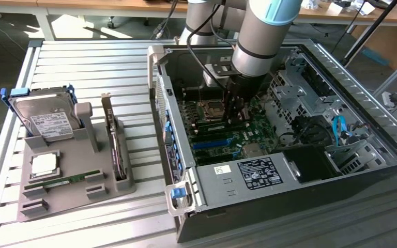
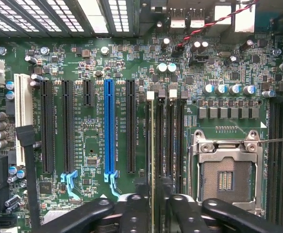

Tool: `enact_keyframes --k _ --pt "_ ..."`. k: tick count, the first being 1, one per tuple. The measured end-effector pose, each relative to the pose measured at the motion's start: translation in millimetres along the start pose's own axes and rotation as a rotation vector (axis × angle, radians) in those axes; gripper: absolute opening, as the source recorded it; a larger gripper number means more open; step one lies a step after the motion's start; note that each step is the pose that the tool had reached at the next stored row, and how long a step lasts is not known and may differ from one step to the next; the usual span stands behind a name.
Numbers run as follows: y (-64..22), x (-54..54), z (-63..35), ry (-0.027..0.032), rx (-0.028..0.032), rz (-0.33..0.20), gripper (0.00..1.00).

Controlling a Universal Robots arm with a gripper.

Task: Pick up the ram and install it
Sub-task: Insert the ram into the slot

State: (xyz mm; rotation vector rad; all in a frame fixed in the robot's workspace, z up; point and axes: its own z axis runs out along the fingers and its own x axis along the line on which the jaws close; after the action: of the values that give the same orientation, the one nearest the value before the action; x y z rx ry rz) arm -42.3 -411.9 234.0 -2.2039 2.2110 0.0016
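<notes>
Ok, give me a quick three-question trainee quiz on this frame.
1. True or false: a ram stands edge-up in the motherboard.
2. How many ram sticks lie on the fixture?
3. The gripper is: A) over the fixture, B) inside the case, C) raised clear of both.
Key: 1 true; 2 one; 3 B.

Arm (image 1: 260, 31) cut off at the exterior view's top edge, its wrist masking the board (image 1: 219, 140) beneath. The ram (image 2: 151, 145) stands edge-on, one end hidden behind the gripper (image 2: 155, 208). One of its flat sides is in sight in the exterior view.
</notes>
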Motion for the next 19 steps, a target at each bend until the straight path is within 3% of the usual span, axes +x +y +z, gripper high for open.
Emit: enact_keyframes --k 9,10,12,19 --pt "0.0 0.0 0.0 0.0 0.0 0.0 0.26" --pt "0.0 0.0 0.0 0.0 0.0 0.0 0.24" --pt "0.0 0.0 0.0 0.0001 0.0 0.0 0.12" --pt "0.0 0.0 0.0 0.0 0.0 0.0 0.12"
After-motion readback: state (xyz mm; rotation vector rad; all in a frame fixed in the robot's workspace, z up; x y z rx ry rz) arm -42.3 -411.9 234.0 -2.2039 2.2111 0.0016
